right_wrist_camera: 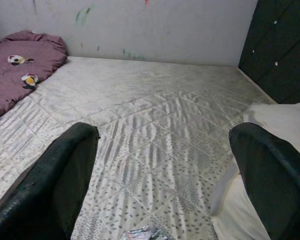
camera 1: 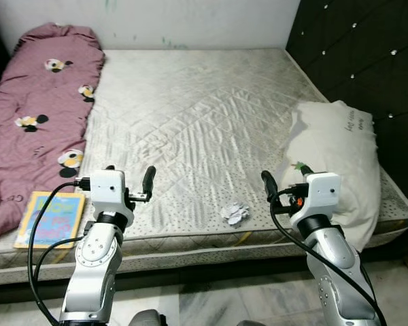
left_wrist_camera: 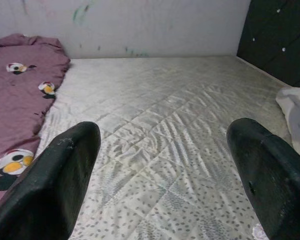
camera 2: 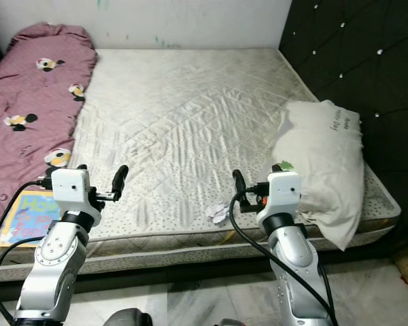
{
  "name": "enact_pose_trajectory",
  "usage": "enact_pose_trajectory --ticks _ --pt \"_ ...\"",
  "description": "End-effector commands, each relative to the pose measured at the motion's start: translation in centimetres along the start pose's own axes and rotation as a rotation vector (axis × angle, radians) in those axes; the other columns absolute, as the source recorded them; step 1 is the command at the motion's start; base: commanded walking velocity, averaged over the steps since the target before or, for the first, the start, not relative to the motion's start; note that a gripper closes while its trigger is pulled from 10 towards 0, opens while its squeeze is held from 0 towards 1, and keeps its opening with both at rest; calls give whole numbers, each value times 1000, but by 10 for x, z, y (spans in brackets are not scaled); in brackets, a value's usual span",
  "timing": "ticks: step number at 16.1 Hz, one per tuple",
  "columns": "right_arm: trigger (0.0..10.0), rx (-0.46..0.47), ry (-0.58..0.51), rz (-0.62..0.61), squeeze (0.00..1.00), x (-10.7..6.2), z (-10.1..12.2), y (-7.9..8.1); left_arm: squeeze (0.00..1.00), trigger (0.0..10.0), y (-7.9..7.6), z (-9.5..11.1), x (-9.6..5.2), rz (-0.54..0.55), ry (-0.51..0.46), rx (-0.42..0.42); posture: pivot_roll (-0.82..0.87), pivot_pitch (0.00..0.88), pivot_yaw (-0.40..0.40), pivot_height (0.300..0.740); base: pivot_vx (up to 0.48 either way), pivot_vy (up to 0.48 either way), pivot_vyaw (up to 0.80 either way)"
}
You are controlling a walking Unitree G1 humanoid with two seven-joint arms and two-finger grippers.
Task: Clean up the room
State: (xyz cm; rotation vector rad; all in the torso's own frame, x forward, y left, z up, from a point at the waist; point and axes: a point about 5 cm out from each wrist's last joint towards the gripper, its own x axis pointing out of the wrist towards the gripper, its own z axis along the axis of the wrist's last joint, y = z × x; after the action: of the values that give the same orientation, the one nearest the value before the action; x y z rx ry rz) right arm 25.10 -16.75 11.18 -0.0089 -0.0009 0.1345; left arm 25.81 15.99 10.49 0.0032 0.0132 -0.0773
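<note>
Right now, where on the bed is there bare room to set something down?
The mattress is bare across its middle, between the purple blanket and the white pillow. The near edge is busier: a book at the left corner, crumpled paper between the open left pincer and right pincer.

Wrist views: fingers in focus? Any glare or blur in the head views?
Both wrist views: the near fingers are soft and dark, while the mattress beyond is sharp. Eye views: sharp, no motion blur, even light; the pillow looks a little washed out, with a soft shadow on its left side.
</note>
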Motion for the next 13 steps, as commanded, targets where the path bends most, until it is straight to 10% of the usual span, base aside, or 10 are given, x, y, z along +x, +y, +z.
enact_pose_trajectory --ticks 1,13 --pt "10000 -7 0 -1 0 2 1 -1 0 10000 -2 4 0 -16 -19 -1 -7 37 -53 740 285 0 0" --pt "10000 -11 -12 -24 0 3 3 -3 0 10000 -3 2 3 13 -4 3 -11 39 -52 740 213 0 0"
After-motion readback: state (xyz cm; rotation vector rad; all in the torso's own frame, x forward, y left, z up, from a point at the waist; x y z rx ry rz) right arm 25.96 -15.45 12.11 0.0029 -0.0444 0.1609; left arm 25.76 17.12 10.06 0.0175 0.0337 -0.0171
